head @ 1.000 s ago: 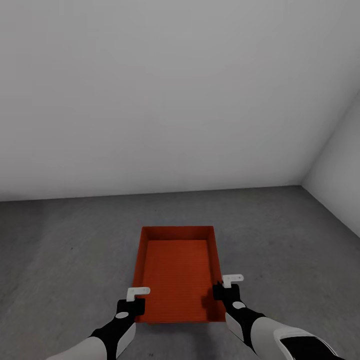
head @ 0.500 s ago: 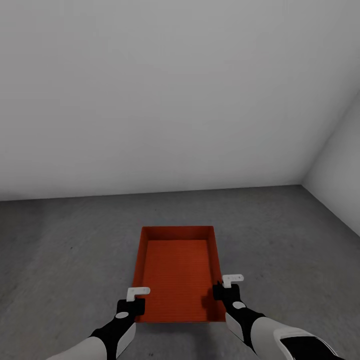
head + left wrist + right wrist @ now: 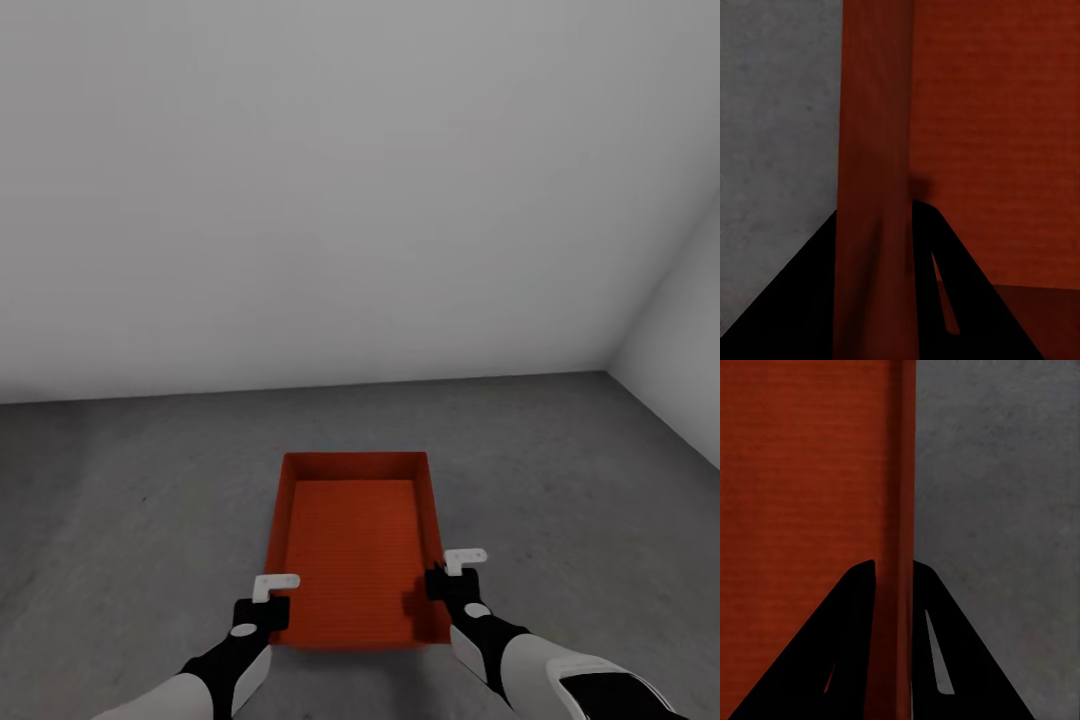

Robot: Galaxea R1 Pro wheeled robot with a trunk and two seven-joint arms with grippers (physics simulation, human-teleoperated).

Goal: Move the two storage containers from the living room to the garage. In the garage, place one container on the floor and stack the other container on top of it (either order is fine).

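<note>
White plaster-plain wall (image 3: pixel 330 190) rises behind everything, with a second wall (image 3: pixel 680 350) meeting it at a corner off to the right of the storage container. Below them spreads the dark grey, faintly mottled concrete floor (image 3: pixel 120 510) of the garage.

The storage container (image 3: pixel 355 545), a red-orange open-top box with straight smooth walls, sits low over that floor with its long sides running away from the robot; whether it touches the concrete cannot be told.

At the container's near left corner is the left hand (image 3: pixel 274 598), its two dark fingers (image 3: pixel 787 300) closed either side of the box's left wall, one inside and one outside, pinching that wall. At the near right corner is the right hand (image 3: pixel 448 578), likewise clamped across the right wall, with a finger (image 3: pixel 840 652) inside the box and the other over the floor side. Both white-and-black forearms reach in from the near edge of the container.
</note>
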